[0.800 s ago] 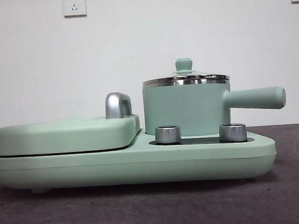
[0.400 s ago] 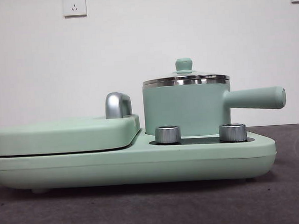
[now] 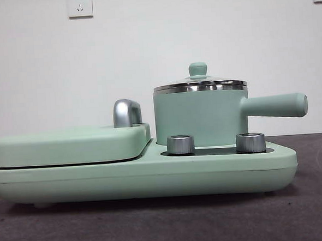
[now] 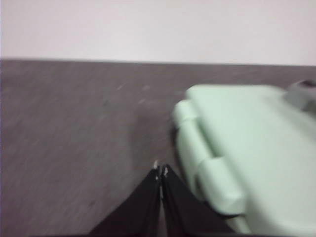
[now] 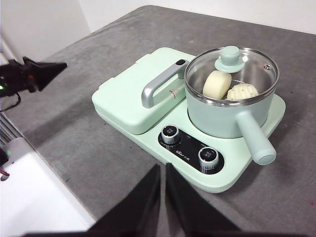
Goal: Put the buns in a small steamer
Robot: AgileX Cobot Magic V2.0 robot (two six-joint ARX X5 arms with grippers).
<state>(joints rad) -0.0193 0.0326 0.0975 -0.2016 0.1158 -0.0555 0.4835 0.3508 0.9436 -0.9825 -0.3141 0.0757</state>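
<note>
Grey table [image 5: 79,148] — small steamer [image 3: 200,117] upright, handle rightward.

mint-green flat griddle lid [image 3: 69,145] with chrome handle [image 3: 126,113] at 9 o'clock | two steel knobs [image 3: 180,144] at 6 o'clock | white wall socket [image 3: 80,4] at 11 o'clock | grey tabletop [image 3: 167,224]

From the front, the small steamer [image 3: 199,115] walls hide the buns [image 5: 217,84]; the blurred left wrist picture cuts off the griddle lid [image 4: 247,143] beside it.
</note>
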